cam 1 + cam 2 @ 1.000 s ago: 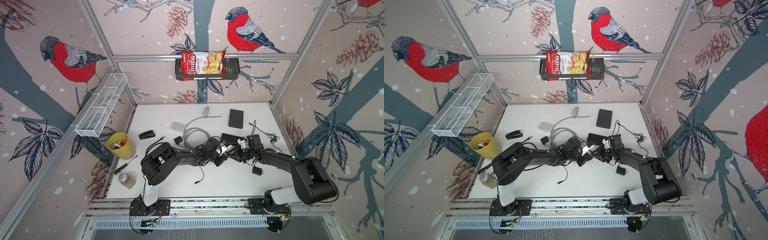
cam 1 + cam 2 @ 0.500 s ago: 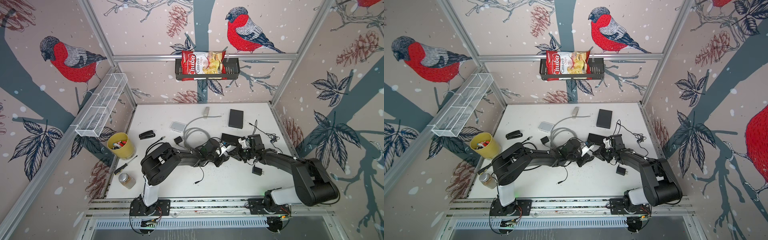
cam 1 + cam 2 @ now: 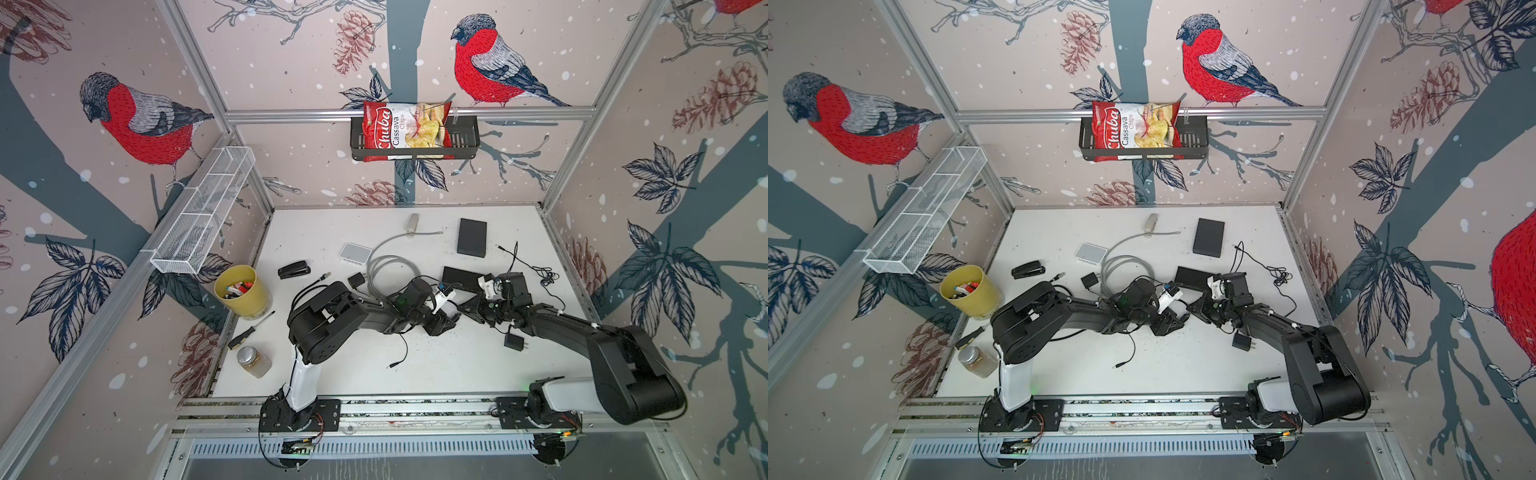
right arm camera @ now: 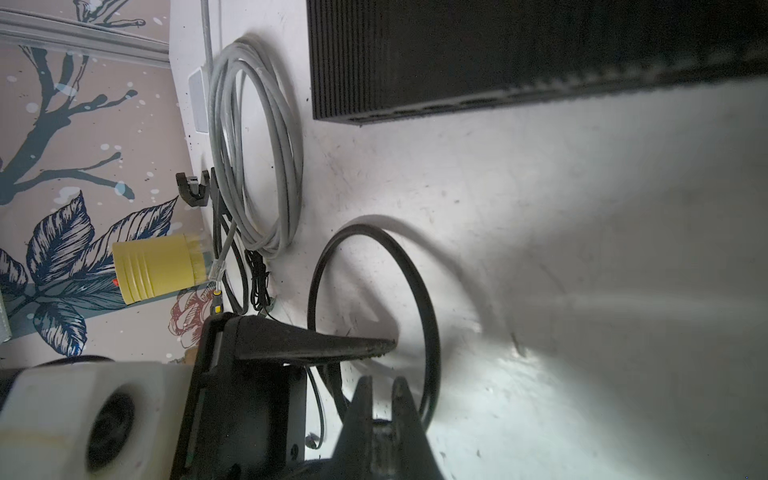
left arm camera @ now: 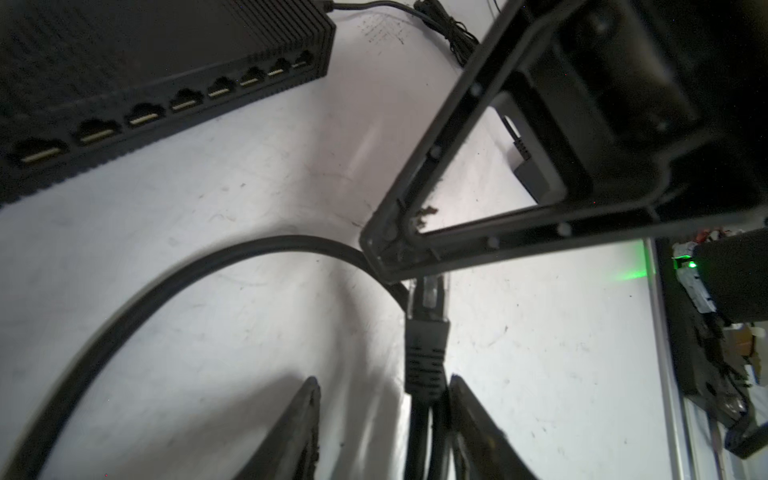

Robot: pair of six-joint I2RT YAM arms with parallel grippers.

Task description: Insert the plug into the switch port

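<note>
1. Black and ribbed, one switch (image 5: 145, 54) lies flat on the white tabletop (image 3: 457, 365); eight ports show in a row along its front face in the left wrist view
2. One plug (image 5: 428, 299), clear-headed with a black boot, sits in front of that row, apart from it and in no port; its one black cable (image 5: 266, 241) curves away in a loop over the tabletop
3. Two arms meet mid-tabletop, just in front of the switch in both top views
4. The right pincer (image 4: 382, 384) has its two jaws drawn nearly together; its tip covers the plug's clear front end and grips it
5. The left pincer (image 5: 384, 380) stands parted with nothing in its grasp; the plug's boot and cable run just beside one of its two fingers (image 5: 473, 428)
6. On the left side of the tabletop: one yellow cup (image 3: 242, 291), one screwdriver (image 3: 249, 331), one jar (image 3: 253, 361), one stapler (image 3: 294, 270)
7. Further back: one grey coiled cable (image 4: 289, 166), one small white box (image 3: 355, 252), one flat black box (image 3: 472, 237)
8. Two small black adapters (image 3: 514, 343) lie on the tabletop, well apart
9. One chips bag (image 3: 405, 131) sits in one black basket (image 3: 465, 137) on the back wall; one white wire rack (image 3: 199, 216) hangs on the left wall
</note>
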